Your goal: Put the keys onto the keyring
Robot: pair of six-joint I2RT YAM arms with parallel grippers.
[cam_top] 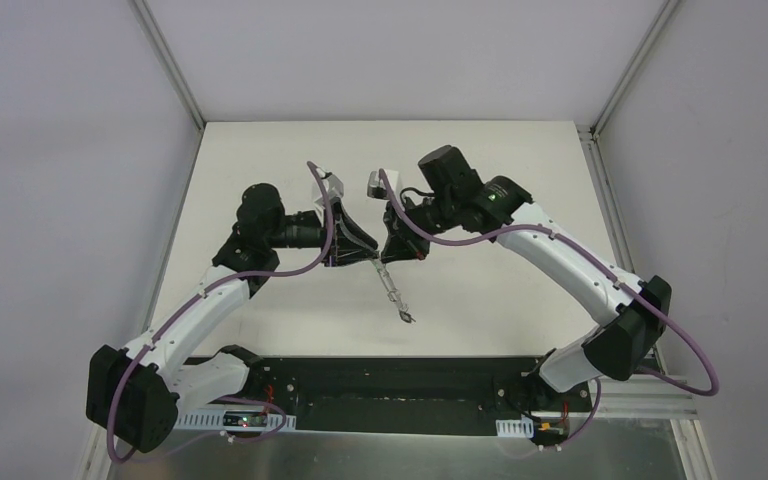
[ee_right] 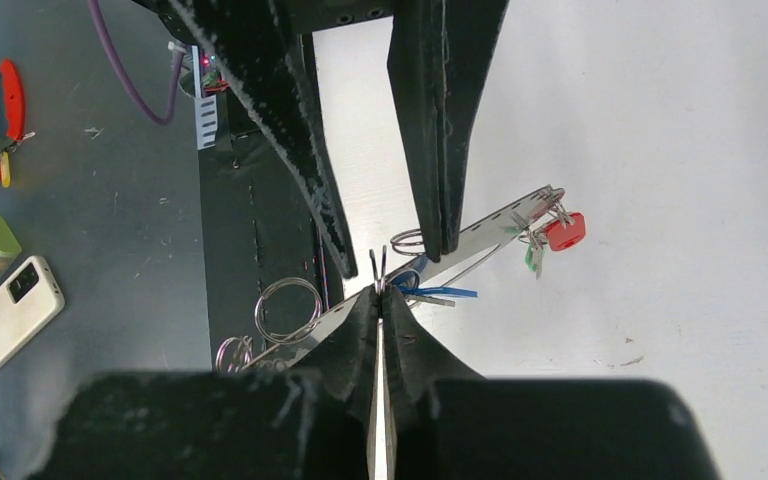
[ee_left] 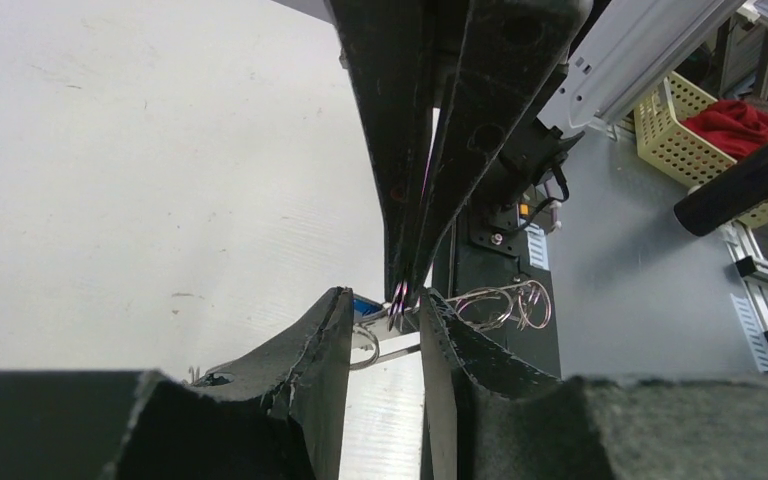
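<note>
Position: both arms meet over mid-table (cam_top: 260, 170). The keyring (ee_right: 490, 228) hangs between them off the surface. It shows as a flat silver strip, its broad face in view.

Right gripper (ee_right: 380, 292): fingers pressed together on a thin wire loop (ee_right: 378, 268). The blue-tagged key (ee_right: 445, 293) sits just beside the tips.

Left gripper (ee_left: 385, 295): jaws apart, straddling the strip. You see daylight in the gap, and I cannot confirm contact on either pad.

Red tag (ee_right: 565, 230) and green tag (ee_right: 535, 258) dangle at the far end of the strip. Small spare rings (ee_right: 288, 310) hang at the near end.

Handling, as a judgement: expect light, stiff, springy metal that is slick against the pads. The dangling parts will swing on any jolt. Hold the strip flat across its bare middle, not at a tag. Pinch the key by its metal bow, since plastic tags may twist.

Unclear:
- You cannot tell whether the pinched loop belongs to the key or to the keyring.
- The keyring's opening is hidden behind the fingertips.
- The overhead view gives only a thin line.
- No black tag is visible.
</note>
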